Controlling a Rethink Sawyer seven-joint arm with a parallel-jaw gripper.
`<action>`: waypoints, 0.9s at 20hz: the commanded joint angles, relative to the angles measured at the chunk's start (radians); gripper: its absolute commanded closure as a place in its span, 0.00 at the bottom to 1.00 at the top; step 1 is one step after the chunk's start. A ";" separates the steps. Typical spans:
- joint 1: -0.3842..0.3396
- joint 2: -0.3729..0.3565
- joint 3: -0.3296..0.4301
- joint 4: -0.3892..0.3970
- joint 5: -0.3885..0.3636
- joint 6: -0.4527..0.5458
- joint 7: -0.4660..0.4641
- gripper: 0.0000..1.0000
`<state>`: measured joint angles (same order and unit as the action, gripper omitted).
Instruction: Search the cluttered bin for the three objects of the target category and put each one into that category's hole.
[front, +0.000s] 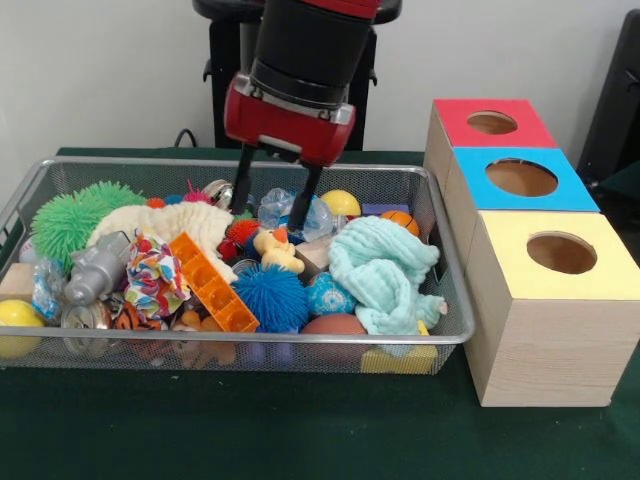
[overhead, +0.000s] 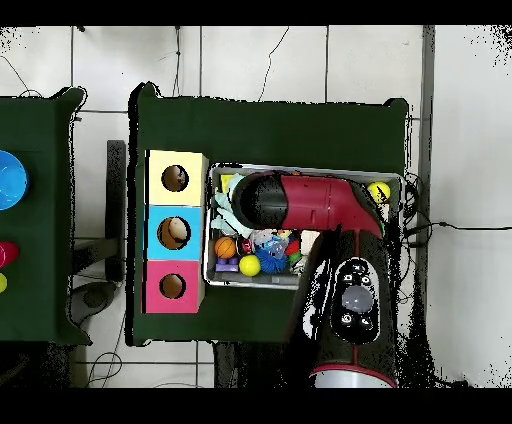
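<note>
Gripper held above bin, jaws spread, tips over toys, above yellow duck, holding nothing

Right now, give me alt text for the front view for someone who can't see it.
A red and black arm holds its open tool over a wire bin crammed with toys, above a yellow duck. Beside the bin stand three wooden boxes with holes, topped red, blue and yellow.

Wire-mesh metal bin; pale matt wood boxes; soft mint cloth; glossy orange plastic grid.
</note>
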<state>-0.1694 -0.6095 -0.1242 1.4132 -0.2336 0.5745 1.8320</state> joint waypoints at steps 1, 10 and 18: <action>-0.076 -0.002 0.136 -0.131 -0.127 0.117 -0.321 0.00; -0.148 -0.006 0.205 -0.186 -0.194 0.153 -0.371 0.00; -0.182 0.003 0.218 -0.108 -0.267 0.043 -0.282 0.00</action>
<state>-0.3244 -0.6281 -0.0078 1.2575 -0.3996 0.6084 1.8058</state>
